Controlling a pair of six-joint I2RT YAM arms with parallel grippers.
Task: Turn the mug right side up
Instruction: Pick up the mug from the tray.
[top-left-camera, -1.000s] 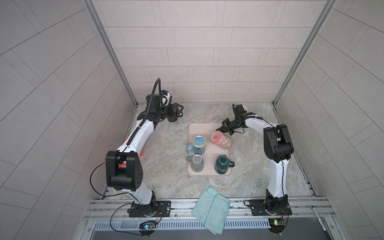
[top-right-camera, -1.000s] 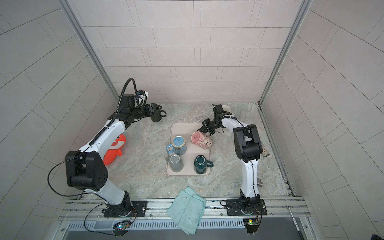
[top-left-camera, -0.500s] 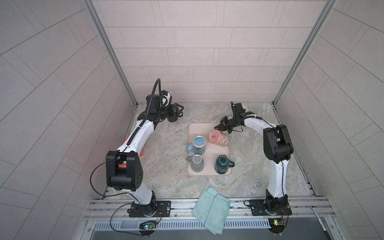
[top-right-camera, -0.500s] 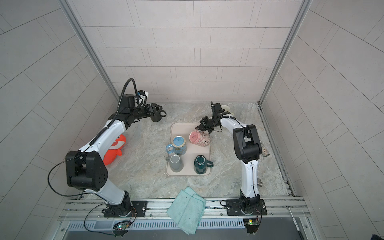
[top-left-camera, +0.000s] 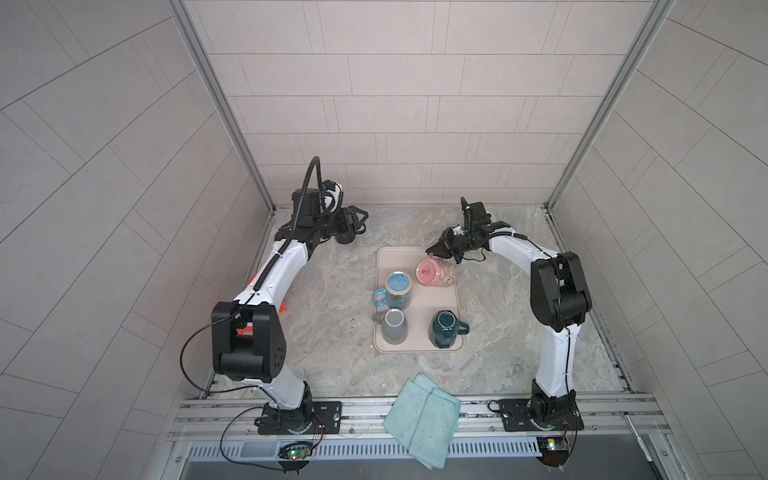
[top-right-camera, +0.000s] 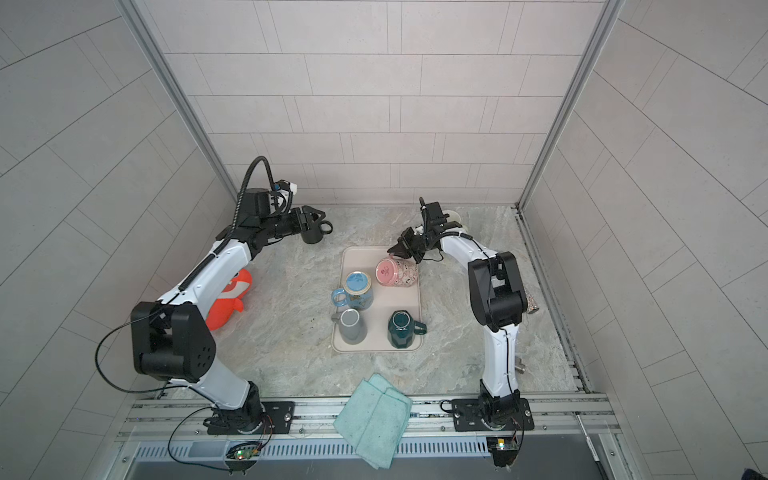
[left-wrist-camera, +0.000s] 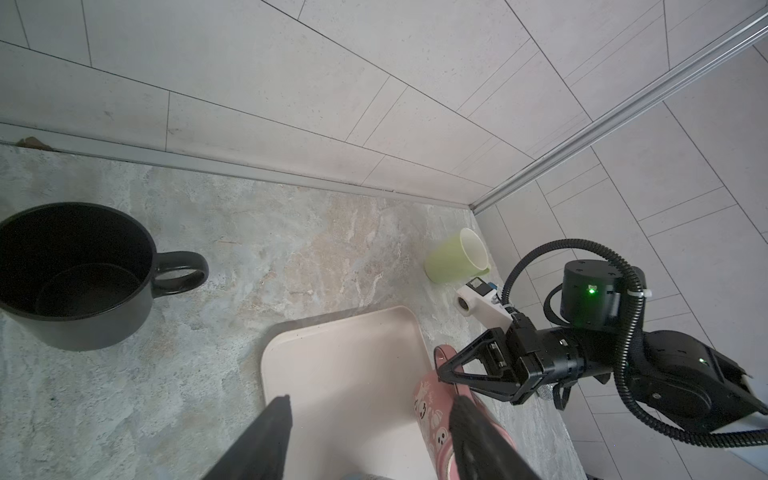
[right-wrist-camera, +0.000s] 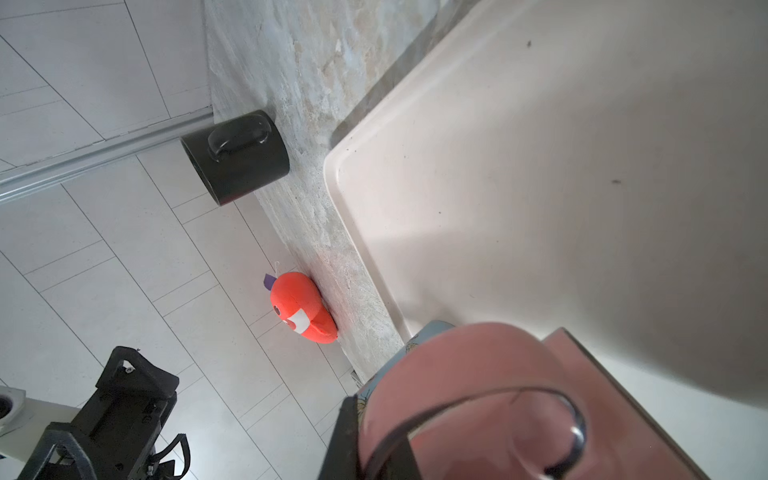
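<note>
The pink mug lies tilted on its side over the far right part of the beige tray, its round base turned toward the camera. My right gripper is shut on the mug's handle, which the left wrist view shows pinched at the mug's upper end. The pink mug shows at the bottom of the right wrist view, close up against the right gripper. Whether it touches the tray I cannot tell. My left gripper stands open and empty at the far left.
A black mug stands upright just under the left gripper. A blue mug, a grey mug and a dark green mug share the tray. A green cup lies by the back wall; an orange plush toy and a teal cloth lie around.
My right gripper has shifted slightly left and back with the pink mug, and the mug's base has swung more toward the camera. The left arm has not moved.
</note>
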